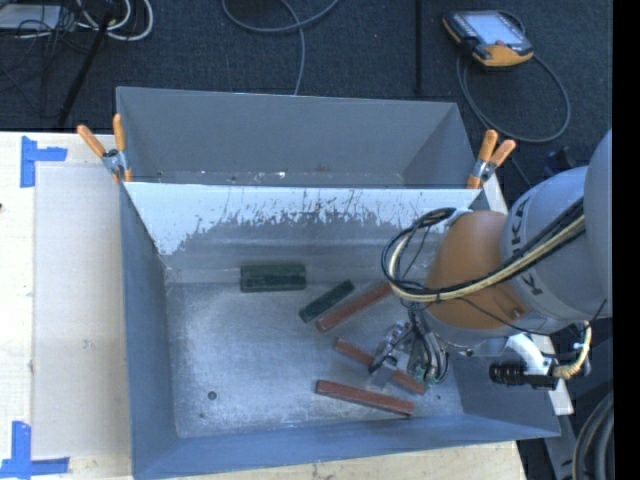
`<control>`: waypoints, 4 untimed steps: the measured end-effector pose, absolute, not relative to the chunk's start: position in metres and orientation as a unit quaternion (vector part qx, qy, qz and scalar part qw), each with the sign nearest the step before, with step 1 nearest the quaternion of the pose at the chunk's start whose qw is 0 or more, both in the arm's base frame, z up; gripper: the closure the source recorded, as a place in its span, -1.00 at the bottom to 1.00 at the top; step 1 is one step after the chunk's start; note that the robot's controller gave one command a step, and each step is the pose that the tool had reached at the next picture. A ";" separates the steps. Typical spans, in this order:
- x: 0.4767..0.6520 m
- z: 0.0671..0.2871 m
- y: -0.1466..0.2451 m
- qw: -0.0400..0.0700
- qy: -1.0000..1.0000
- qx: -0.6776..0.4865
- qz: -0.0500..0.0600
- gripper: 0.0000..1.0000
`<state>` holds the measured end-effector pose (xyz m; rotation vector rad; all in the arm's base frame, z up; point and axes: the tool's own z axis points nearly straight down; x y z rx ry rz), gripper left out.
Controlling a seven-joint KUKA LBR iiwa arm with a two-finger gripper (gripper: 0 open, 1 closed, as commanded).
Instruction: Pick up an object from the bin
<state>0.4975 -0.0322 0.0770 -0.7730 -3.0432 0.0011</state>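
My gripper (396, 356) is low in the bin's right half, beneath the orange wrist cover. It sits right over a short red-brown stick (352, 349) that runs diagonally under it, with the stick's middle hidden by the gripper. A longer red-brown stick (365, 397) lies just in front, near the bin's front wall. Another red-brown stick (355, 306) lies behind and to the left, beside a small dark green bar (326, 300).
A dark green rectangular block (272, 277) lies near the back wall, left of centre. The left half of the bin floor is bare grey metal. The arm and its cables crowd the bin's right side.
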 end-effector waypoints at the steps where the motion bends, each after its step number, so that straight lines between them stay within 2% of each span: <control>1: 0.496 0.086 -0.032 0.003 -0.969 -0.246 0.001 1.00; 2: 0.495 0.108 -0.032 0.006 -0.969 -0.246 0.001 1.00; 4: 0.497 0.152 -0.032 0.001 -0.969 -0.246 0.000 1.00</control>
